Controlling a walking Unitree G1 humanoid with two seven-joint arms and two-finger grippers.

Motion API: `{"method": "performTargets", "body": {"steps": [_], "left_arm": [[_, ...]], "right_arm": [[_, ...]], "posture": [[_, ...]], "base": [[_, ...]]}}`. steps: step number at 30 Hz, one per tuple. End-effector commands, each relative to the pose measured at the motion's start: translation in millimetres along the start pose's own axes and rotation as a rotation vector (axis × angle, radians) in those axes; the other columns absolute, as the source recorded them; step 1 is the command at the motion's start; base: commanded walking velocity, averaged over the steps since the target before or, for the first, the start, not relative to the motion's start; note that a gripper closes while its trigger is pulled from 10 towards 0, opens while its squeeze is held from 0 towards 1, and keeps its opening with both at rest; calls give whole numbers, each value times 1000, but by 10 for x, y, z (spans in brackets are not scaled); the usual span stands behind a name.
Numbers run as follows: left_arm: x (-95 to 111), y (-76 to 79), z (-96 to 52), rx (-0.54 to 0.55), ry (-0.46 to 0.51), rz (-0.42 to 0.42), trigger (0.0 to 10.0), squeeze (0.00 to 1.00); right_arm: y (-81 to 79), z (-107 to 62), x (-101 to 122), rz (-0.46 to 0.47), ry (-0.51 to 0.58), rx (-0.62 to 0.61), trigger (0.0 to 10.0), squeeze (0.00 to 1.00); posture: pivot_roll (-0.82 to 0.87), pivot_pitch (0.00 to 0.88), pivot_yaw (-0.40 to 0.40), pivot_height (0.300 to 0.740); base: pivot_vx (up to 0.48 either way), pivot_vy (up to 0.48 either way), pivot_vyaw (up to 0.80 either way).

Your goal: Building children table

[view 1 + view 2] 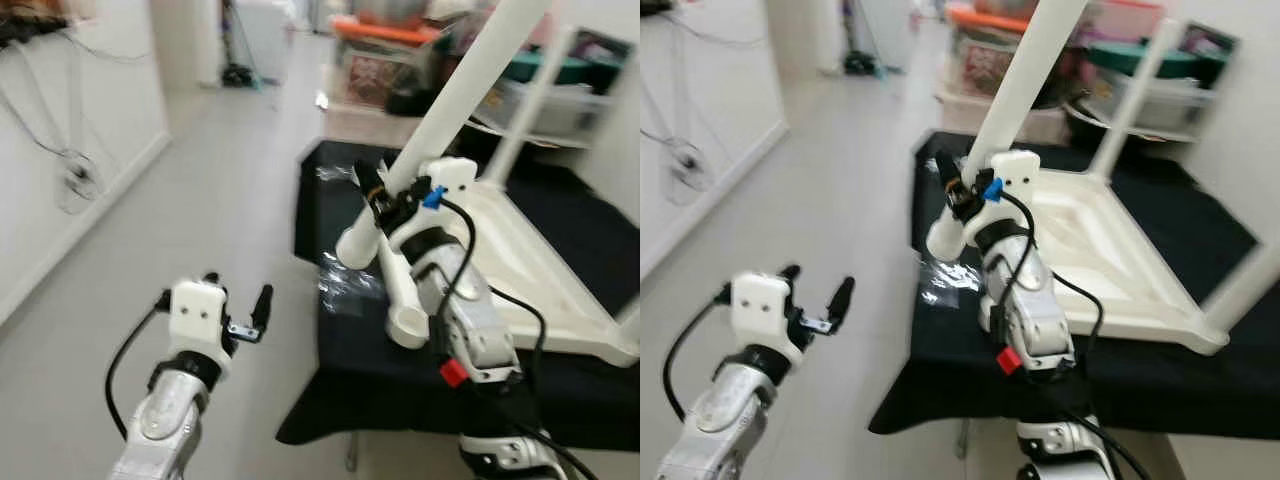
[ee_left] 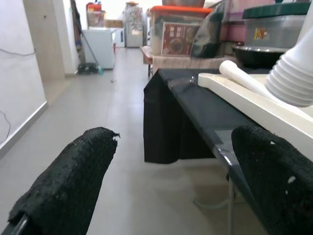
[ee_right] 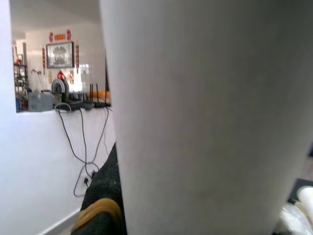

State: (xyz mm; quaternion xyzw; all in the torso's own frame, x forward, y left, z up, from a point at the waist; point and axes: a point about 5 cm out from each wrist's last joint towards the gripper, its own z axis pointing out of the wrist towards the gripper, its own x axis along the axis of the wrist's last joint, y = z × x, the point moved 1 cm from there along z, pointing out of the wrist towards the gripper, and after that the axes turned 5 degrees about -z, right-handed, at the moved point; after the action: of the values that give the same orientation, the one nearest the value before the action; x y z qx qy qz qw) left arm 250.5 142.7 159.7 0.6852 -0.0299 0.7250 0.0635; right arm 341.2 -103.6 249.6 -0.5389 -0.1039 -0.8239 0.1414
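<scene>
A white children's tabletop (image 1: 540, 270) lies upside down on a table draped in black cloth (image 1: 400, 390). One white leg (image 1: 530, 110) stands up from its far corner. My right gripper (image 1: 378, 192) is shut on a long white table leg (image 1: 460, 90) that slants upward over the tabletop's near left corner; in the right wrist view this leg (image 3: 205, 112) sits close against a black finger (image 3: 100, 196). Another white tube (image 1: 400, 290) lies under that arm. My left gripper (image 1: 237, 298) hangs open over the floor, left of the black table, its fingertips (image 2: 68, 191) wide apart and holding nothing.
Crumpled clear plastic wrap (image 1: 345, 280) lies at the black table's left edge. Storage bins, one with an orange lid (image 1: 385, 30), stand behind the table. A white wall with dangling cables (image 1: 70, 170) runs along the left, beside the grey floor (image 1: 220, 200).
</scene>
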Motion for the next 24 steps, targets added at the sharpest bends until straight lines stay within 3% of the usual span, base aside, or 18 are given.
{"method": "performTargets", "body": {"steps": [1, 10, 24], "left_arm": [[-71, 19, -17, 2, -36, 6, 10000, 0], [-91, -17, -9, 23, -48, 21, 10000, 0], [-114, -31, 15, 17, -60, 49, 10000, 0]], "right_arm": [[56, -18, -27, -8, -22, -19, 10000, 0], [84, -8, -48, 17, -35, -43, 10000, 0], [117, -19, -61, 13, -43, -59, 10000, 0]], "posture": [[85, 4, -146, 740], [84, 7, -143, 740], [84, 7, -141, 740]], "base": [[0, 0, 800], [0, 0, 89], [287, -340, 0]]}}
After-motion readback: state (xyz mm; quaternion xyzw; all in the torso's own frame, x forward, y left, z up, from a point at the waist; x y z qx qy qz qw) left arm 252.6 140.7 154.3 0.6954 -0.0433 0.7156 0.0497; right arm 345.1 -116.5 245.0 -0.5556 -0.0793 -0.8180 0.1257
